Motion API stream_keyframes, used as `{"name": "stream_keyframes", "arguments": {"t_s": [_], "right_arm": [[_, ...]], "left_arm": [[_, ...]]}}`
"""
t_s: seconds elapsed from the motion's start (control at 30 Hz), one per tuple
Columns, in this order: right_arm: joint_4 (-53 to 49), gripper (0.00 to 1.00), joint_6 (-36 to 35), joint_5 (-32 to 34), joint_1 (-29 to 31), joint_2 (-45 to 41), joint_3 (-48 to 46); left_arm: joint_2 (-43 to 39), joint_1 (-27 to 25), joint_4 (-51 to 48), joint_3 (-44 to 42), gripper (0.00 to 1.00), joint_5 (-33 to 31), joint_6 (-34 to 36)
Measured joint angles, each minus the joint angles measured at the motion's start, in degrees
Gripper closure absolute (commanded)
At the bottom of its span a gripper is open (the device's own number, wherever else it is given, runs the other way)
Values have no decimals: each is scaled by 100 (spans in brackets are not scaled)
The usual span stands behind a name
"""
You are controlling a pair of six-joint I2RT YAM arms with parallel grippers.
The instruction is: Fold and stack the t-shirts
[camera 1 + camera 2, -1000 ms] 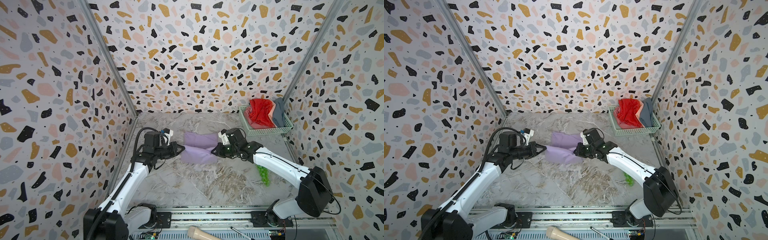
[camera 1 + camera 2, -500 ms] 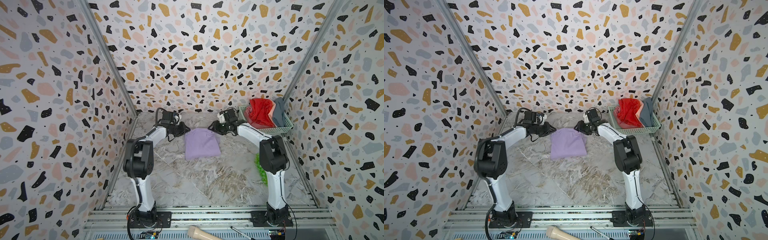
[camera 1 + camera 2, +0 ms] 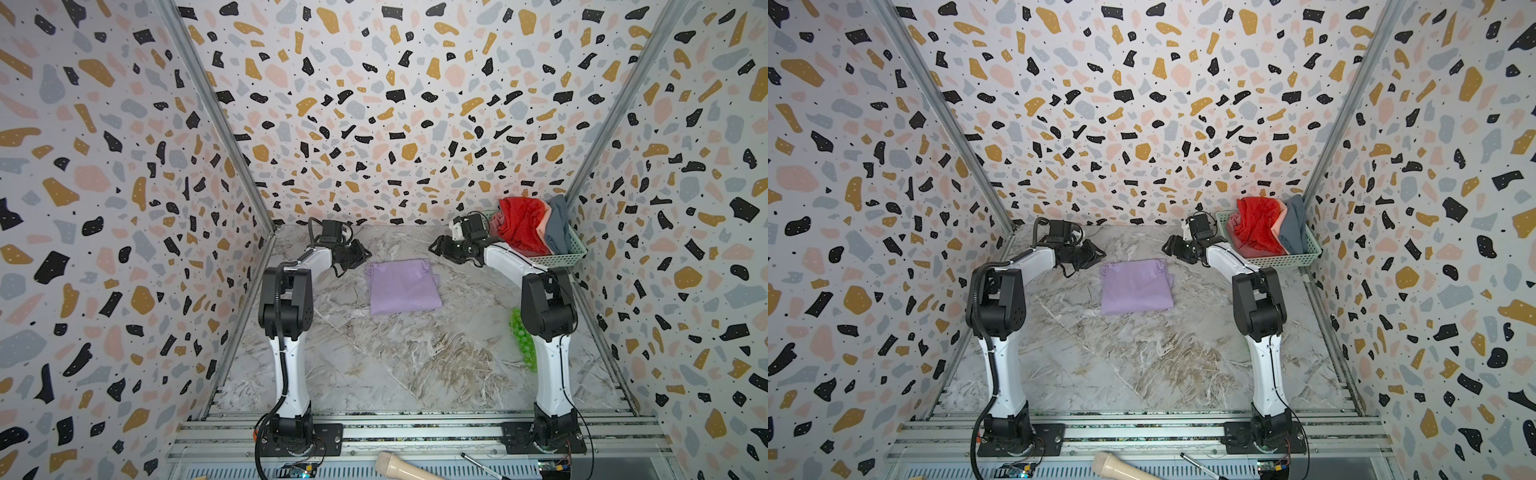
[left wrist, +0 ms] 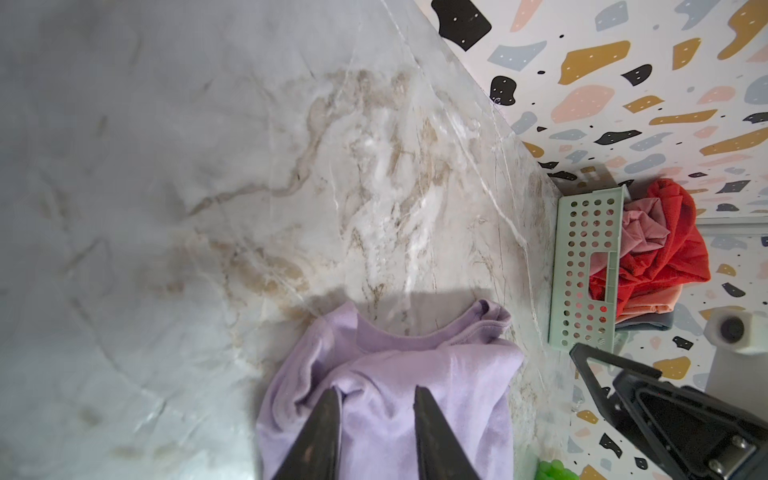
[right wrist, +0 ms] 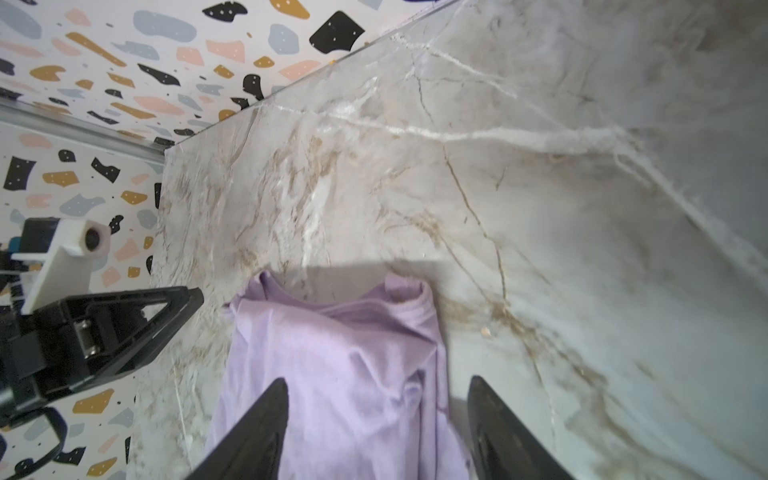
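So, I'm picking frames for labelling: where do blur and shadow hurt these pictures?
Left wrist view: the table goes soft away from the purple shirt, and a shadow band crosses it just past the collar. Right wrist view: a like shadow by the collar, table blurred toward one edge. Both top views: sharp, evenly lit.

Both top views look down from high at the front, across the whole desk (image 3: pixel 395 365) to the back wall (image 3: pixel 395 124). The 2 wrist cameras (image 5: pixel 93 239) hang low and close, facing each other over the shirt (image 4: pixel 395 374) both share.
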Motion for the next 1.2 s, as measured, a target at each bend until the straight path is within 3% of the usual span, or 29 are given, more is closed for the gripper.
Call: {"name": "stream_keyframes", "arguments": {"t_s": [0.13,0.3,0.57,0.8,1.03,1.2], "right_arm": [[203,30,46,-33,116,-651,-761],[474,24,216,13,319,-1025,-1615],[787,21,581,179,448,-1464,-2909],[1128,21,848,409,446,-2496,-3827],[892,20,920,883,398,-3766,-4575],[595,20,896,1110,199,-4470,-4721]], "left_arm": [[-448,-109,-424,-151,45,-170,455],[-1121,-219,-715,-964,38,-262,933],[-1427,-592,-964,-2323,40,-446,1141],[-1458,-879,-745,-2509,50,-933,988],[-1794,-1244,-507,-2907,50,-1755,1025],[-2212,-1351,-1163,-3005,43,-2459,1119]]}}
